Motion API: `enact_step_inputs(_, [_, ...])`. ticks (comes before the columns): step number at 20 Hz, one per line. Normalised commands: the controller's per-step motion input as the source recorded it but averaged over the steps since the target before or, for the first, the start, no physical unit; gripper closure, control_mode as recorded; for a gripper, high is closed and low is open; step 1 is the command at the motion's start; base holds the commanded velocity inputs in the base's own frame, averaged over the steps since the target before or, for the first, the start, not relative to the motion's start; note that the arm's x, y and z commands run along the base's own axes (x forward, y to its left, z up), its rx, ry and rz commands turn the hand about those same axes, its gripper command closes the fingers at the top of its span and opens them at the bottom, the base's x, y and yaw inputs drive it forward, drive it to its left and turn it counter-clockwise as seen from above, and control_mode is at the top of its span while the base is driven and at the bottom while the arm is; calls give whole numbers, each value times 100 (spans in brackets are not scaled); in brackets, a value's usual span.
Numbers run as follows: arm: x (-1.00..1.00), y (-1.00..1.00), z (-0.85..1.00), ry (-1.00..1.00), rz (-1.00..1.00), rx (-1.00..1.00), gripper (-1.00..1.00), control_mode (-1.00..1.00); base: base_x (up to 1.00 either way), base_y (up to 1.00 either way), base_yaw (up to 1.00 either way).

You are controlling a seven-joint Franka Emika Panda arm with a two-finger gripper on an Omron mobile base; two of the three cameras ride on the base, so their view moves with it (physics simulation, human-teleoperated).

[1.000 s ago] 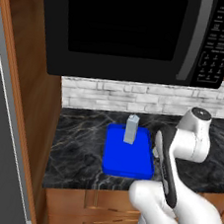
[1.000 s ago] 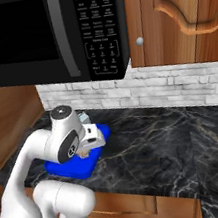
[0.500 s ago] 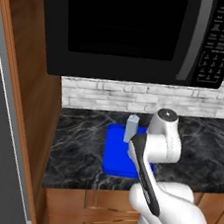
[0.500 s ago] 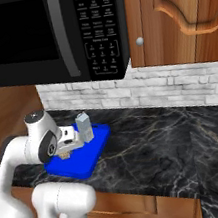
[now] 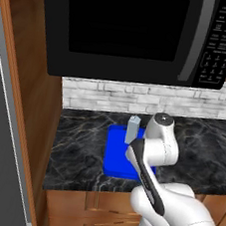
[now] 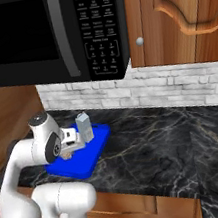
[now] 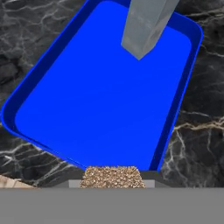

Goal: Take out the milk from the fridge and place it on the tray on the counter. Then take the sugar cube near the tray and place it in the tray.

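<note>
The blue tray [image 5: 113,157] [image 6: 96,145] [image 7: 100,100] lies on the black marble counter [image 5: 78,146] [image 6: 163,147] under the microwave. On the tray's far part the pale blue-grey milk [image 5: 132,129] [image 6: 84,126] [image 7: 146,26] stands upright. My gripper [image 7: 112,178] [image 6: 67,154] hangs low over the tray's near edge, shut on the sugar cube [image 7: 112,176], a brown speckled block between the fingertips. In the left base view my own arm hides the sugar cube. The fridge [image 5: 0,146] shows as a grey slab at the far left.
A black microwave [image 5: 130,32] [image 6: 41,31] hangs above the tray, with a white brick backsplash [image 6: 178,86] behind. Wooden cabinets [image 6: 180,12] are at the upper right. A wooden panel [image 5: 32,90] stands between fridge and counter. Counter extends to the right.
The arm has swung left from beside the tray to over its near part, with the sugar cube in the gripper. Milk and tray have stayed put.
</note>
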Motion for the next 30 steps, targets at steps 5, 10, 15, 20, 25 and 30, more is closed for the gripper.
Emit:
enact_step_inputs(5, [37, 0, -40, 0, 0, 2, 100, -100, 0, 0, 0])
enact_step_inputs(10, [36, 2, -34, 1, 0, 0, 100, -100, 0, 0, 0])
enact_step_inputs(15, [13, 2, -34, 4, 0, 0, 100, -100, 0, 0, 0])
enact_step_inputs(20, [1, 0, -38, 2, 0, 0, 100, -100, 0, 0, 0])
enact_step_inputs(25, [4, 0, -36, 1, 0, 0, 100, -100, 0, 0, 0])
enact_step_inputs(30, [1, 0, -37, 0, 0, 0, 100, -100, 0, 0, 0])
